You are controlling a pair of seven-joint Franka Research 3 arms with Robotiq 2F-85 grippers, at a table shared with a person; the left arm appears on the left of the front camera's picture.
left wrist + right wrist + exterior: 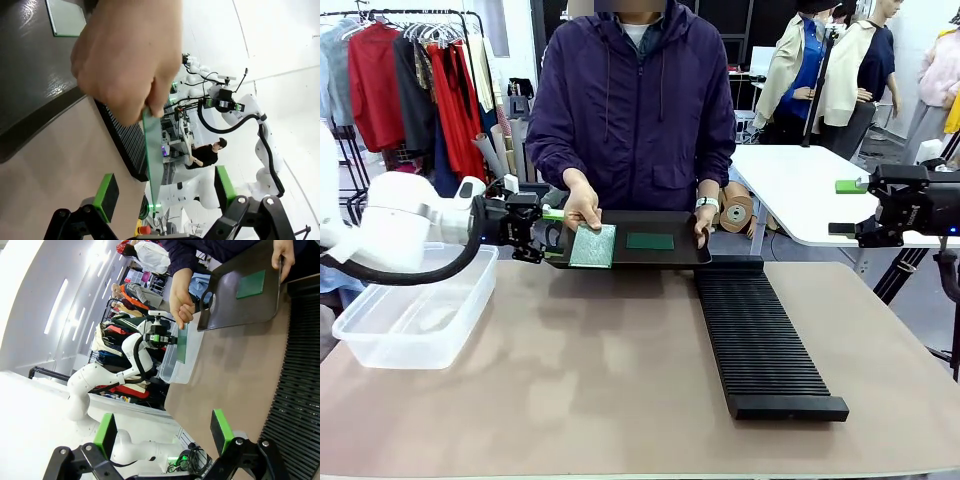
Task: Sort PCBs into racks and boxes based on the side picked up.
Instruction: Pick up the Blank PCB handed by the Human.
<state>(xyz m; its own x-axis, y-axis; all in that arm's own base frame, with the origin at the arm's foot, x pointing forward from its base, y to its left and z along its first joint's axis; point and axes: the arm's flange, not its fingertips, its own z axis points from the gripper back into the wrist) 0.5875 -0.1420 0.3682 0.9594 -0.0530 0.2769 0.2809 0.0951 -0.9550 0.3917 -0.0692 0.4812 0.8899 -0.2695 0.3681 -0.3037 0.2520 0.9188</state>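
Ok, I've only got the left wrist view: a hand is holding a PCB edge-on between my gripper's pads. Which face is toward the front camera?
Observer: The held PCB shows its paler grey-green face to the front camera.
Operator: Where's the clear box from here?
Observer: The clear box sits on the table on the robot's left, lower than the left gripper and farther out to that side.
Operator: And the person's other hand?
Observer: The person's other hand holds the right end of the black tray, where a darker green PCB lies flat.
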